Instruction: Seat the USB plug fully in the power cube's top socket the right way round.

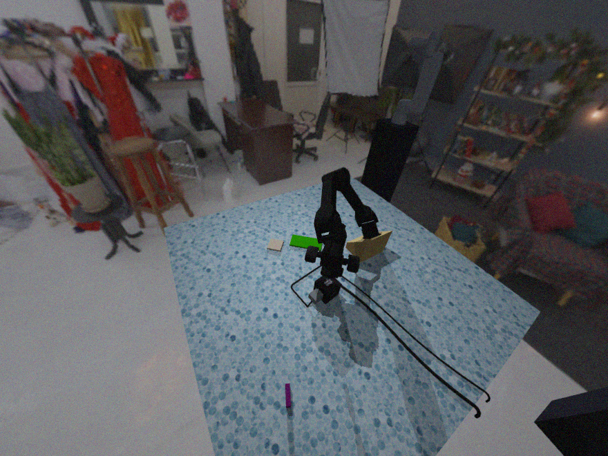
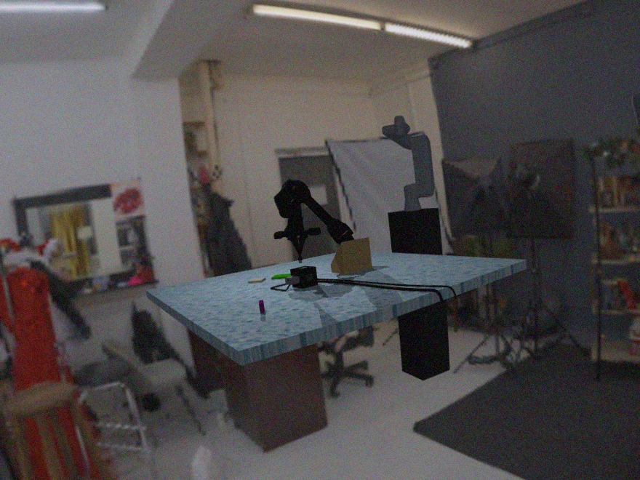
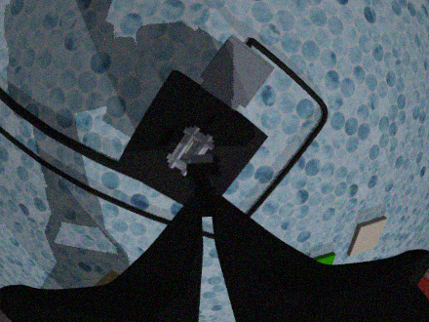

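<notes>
The black power cube (image 1: 334,293) (image 2: 309,277) (image 3: 229,134) stands on the table, with the metal-rimmed socket (image 3: 187,150) in its top. My gripper (image 1: 330,276) (image 2: 300,258) (image 3: 206,204) points down over the cube, shut on the small dark USB plug (image 3: 201,177). The plug's grey metal end shows in the wrist view beside the socket's rim. In the exterior view its tip appears just above the cube's top, out of the socket. The cube looks turned askew to the fingers in the wrist view. Which way round the plug faces I cannot tell.
A grey block (image 1: 315,295) (image 2: 293,280) (image 3: 244,73) is on the cube's side. Black cables (image 1: 392,328) (image 3: 324,112) run around and away from the cube. A green slab (image 1: 302,241), a beige tile (image 1: 275,244), a yellow block (image 1: 365,249) and a purple piece (image 1: 288,395) are on the table.
</notes>
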